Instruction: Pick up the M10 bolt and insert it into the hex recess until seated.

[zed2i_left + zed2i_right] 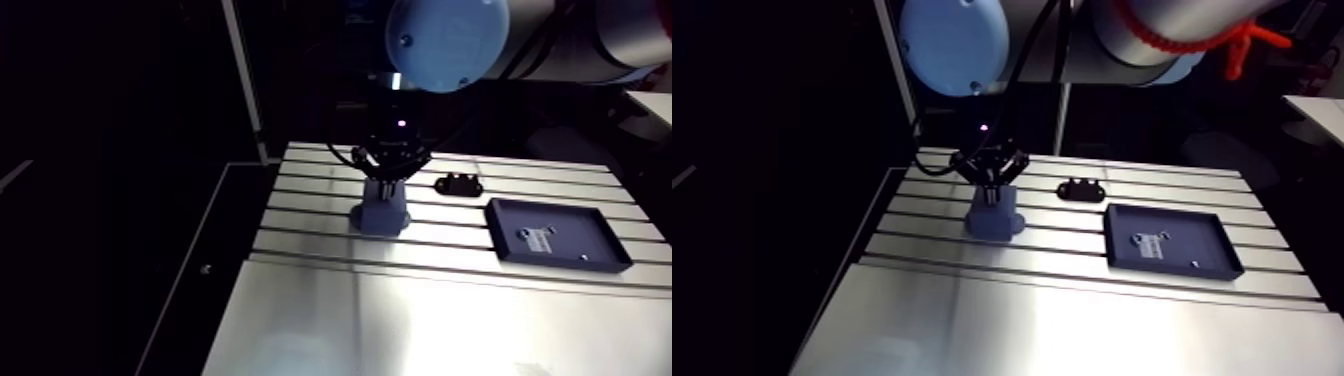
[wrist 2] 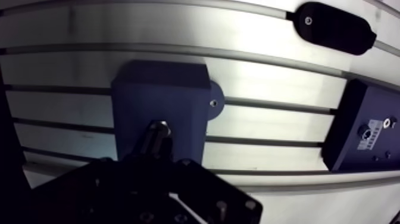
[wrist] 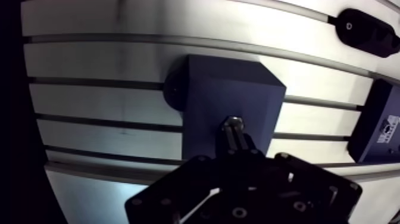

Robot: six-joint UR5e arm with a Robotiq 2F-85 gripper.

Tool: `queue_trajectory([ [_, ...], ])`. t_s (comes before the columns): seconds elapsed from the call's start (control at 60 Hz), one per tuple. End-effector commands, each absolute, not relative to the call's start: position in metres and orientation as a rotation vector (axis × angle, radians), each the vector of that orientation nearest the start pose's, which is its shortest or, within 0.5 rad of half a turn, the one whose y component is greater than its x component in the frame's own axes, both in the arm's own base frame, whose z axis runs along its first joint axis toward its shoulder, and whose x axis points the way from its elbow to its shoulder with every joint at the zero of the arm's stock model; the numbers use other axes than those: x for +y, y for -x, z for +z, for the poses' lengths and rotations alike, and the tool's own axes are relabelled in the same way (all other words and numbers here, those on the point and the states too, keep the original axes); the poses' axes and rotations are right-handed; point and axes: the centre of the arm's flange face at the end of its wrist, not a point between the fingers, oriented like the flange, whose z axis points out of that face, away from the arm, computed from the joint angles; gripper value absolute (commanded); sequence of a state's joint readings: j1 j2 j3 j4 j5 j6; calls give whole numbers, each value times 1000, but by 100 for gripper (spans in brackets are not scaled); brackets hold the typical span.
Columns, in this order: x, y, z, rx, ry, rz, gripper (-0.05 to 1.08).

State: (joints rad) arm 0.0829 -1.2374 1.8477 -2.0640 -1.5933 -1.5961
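At the centre of the arm view, the gripper [image 1: 385,182] hangs with its tips just over the top of a dark blue block [image 1: 381,214] on the table [image 1: 400,320]. A black bracket [image 1: 458,184] lies right of the block and a tray [image 1: 590,228] sits at mid right, both apart from it. The bolt is too small to pick out here.

In the wrist view, the bolt [image 3: 233,126] juts out ahead of the gripper, its bright end over the block's top face. I cannot tell whether it has entered the recess. The fingers look drawn close together, clamped on its shank. Being steel, it is likely stiff, weighty for its size and slick. A firm grip square across the shank, leaving the end free, should suit it best.
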Motion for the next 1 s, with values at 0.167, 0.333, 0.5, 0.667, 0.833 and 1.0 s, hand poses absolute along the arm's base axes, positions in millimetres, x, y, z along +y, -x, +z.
queue_trajectory([
  [0.167, -176, 537, 238, 3039, 166, 34, 107],
  [0.333, -176, 538, 246, 3052, 169, 40, 107],
  [0.5, -176, 537, 253, 3061, 170, 42, 106],
  [0.667, -175, 535, 270, 3082, 173, 44, 104],
  [0.833, -174, 534, 288, 3082, 168, 44, 58],
  [1.0, -170, 532, 308, 3059, 162, 48, 2],
])
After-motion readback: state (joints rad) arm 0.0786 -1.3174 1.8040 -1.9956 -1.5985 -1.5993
